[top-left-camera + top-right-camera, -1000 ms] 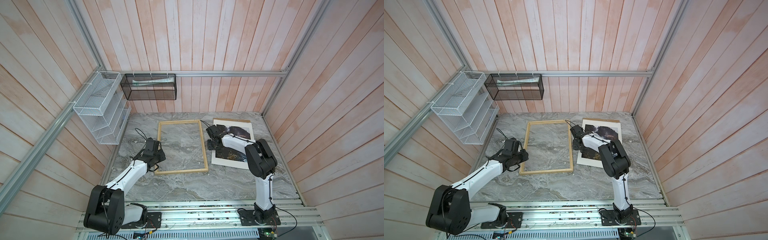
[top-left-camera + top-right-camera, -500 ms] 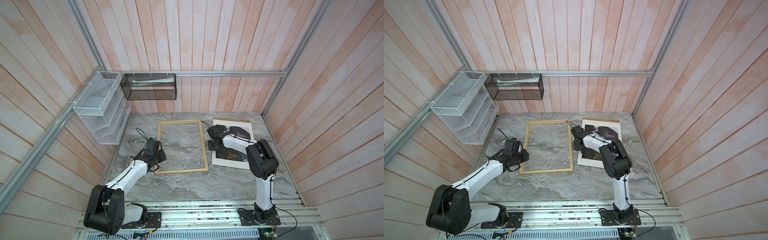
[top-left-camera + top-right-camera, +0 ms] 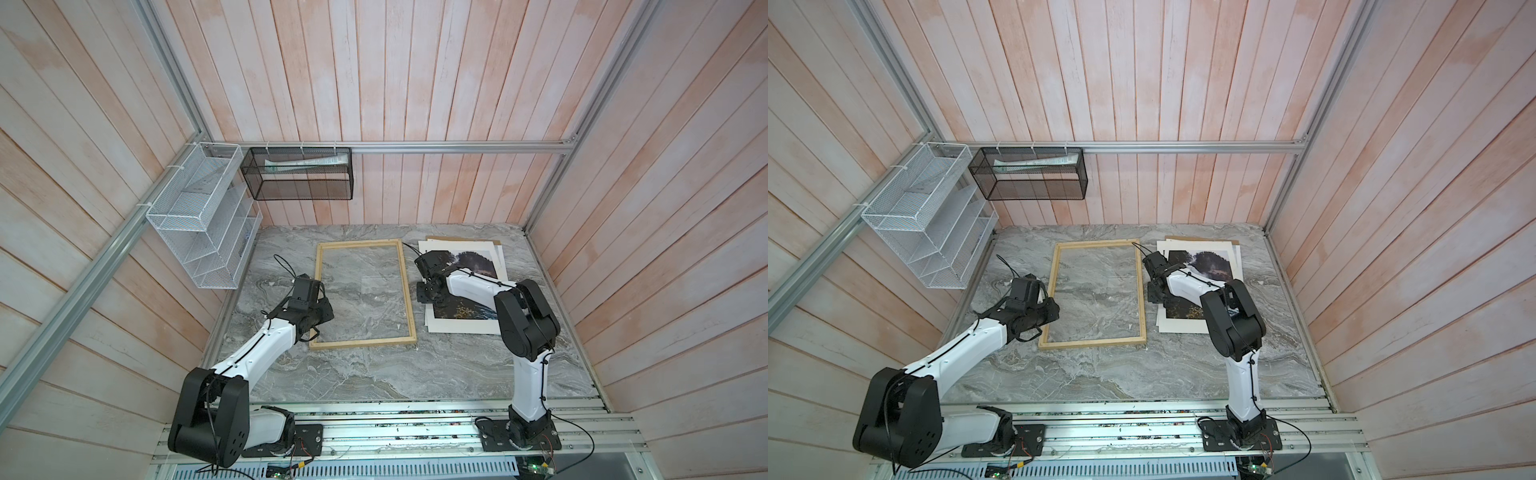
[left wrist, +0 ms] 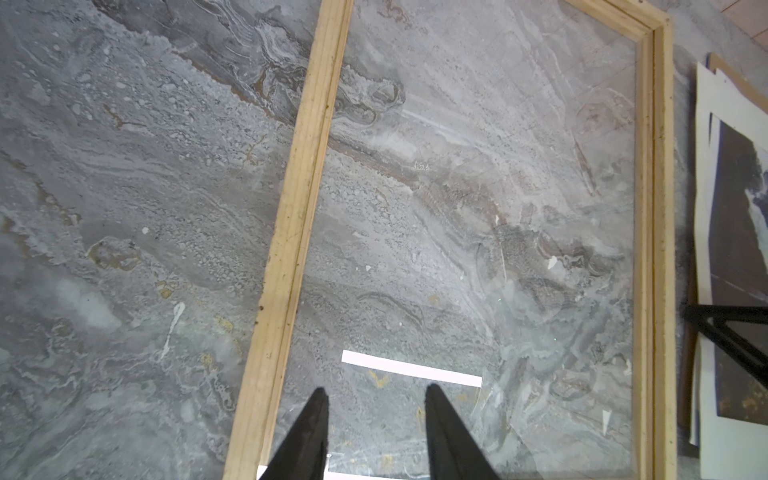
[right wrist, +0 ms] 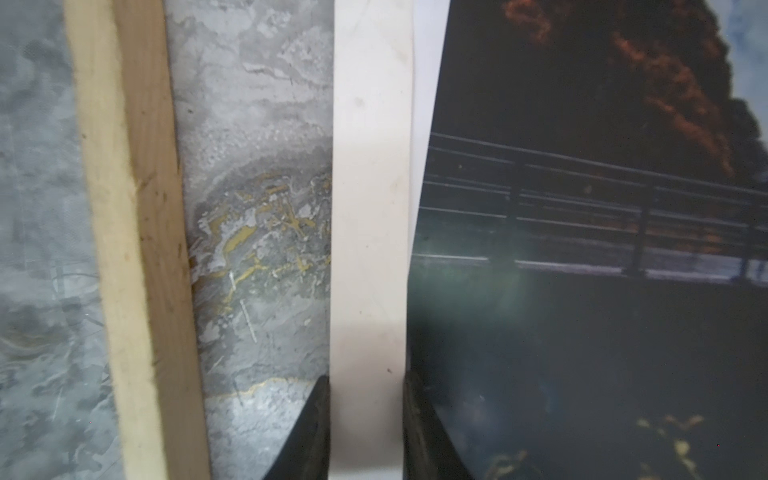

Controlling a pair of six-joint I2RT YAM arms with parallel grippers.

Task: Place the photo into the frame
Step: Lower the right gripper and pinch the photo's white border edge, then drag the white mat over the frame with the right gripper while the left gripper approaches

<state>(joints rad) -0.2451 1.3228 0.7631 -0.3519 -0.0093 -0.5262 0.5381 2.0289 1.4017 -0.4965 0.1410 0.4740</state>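
Right gripper (image 5: 365,376) closing on the paper's edge.
Its jaws have narrowed astride the white margin of the white-bordered, dark-pictured paper photo (image 5: 582,332), which lies just beside the thin pale-wood frame (image 5: 137,249). Pickup seems begun, but a grip cannot be told. Left gripper (image 4: 376,392) hovers over the pane, jaws apart, empty.

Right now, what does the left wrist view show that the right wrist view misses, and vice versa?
Left wrist only: the whole width of the frame and its clear pane, with the open left claw above it. Right wrist only: the bridge railing printed on the photo, and how the right claw straddles its white border. Both: one wooden rail, the marble table, the photo beside the frame.
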